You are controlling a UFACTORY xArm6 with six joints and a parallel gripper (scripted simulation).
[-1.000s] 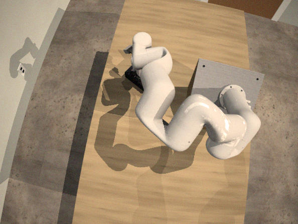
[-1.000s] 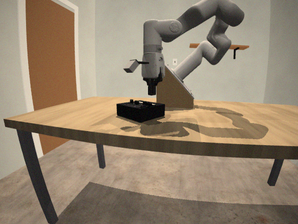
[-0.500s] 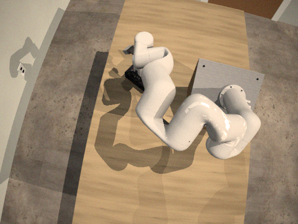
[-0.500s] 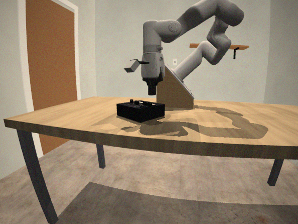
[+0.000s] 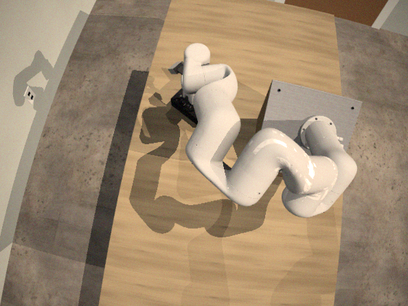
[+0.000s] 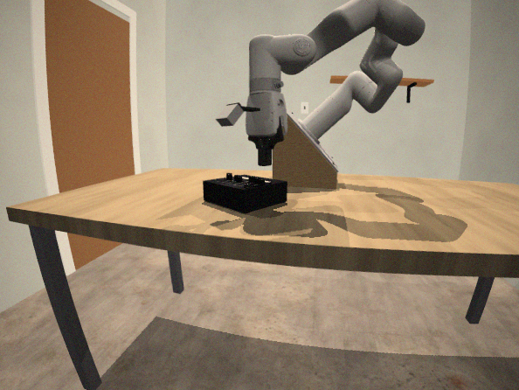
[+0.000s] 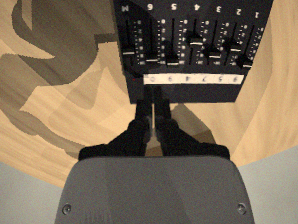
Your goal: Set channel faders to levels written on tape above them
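Note:
The black lighting desk point(image 6: 245, 196) point(image 7: 193, 3) stands on its feet on the wooden table point(image 6: 122, 205) point(image 5: 247, 34); the arm hides most of it in the top view, where only a corner point(image 5: 182, 103) shows. In the wrist view it has a row of several faders, the master fader point(image 7: 128, 52) at the left, and a white tape strip point(image 7: 193, 79) along the near edge; the numbers above the faders can be read. My gripper point(image 7: 152, 97) point(image 6: 265, 162) is shut and empty. It hangs a little above the desk's near edge, below the tape strip.
The arm's wedge-shaped base mount point(image 6: 301, 168) point(image 5: 309, 99) stands on the table just behind the desk. The table's edge point(image 6: 262, 255) runs along the front. A shelf point(image 6: 415, 81) is on the back wall and a brown door point(image 6: 87, 96) is at the left.

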